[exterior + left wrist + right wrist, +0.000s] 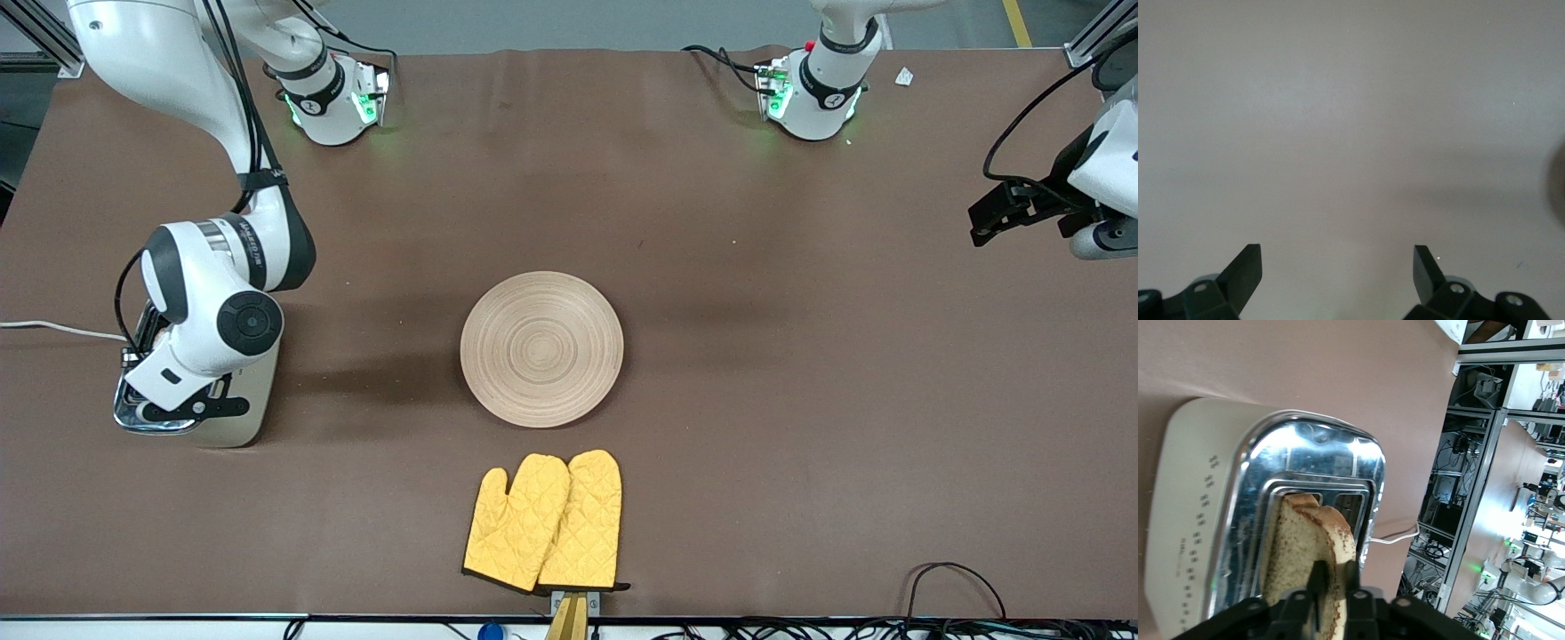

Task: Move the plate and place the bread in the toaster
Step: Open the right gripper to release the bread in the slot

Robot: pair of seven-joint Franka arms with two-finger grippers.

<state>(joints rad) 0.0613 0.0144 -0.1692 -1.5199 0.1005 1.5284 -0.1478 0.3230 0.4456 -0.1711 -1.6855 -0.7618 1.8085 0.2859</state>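
Observation:
The cream toaster (233, 430) stands toward the right arm's end of the table, with its chrome top (1311, 460) facing up. The brown bread (1301, 547) stands upright in one slot, its upper part sticking out. My right gripper (1333, 570) hangs right over the toaster, its fingers (1317, 577) pressed to either side of the bread's crust edge. The wooden plate (541, 348) lies bare in the middle of the table. My left gripper (989, 220) waits open over bare table at the left arm's end, nothing between its fingertips (1249, 263).
A pair of yellow oven mitts (544, 523) lies nearer the front camera than the plate. The toaster's white cord (53, 329) runs off the table's end. A black cable loop (956, 587) lies at the front edge toward the left arm's end.

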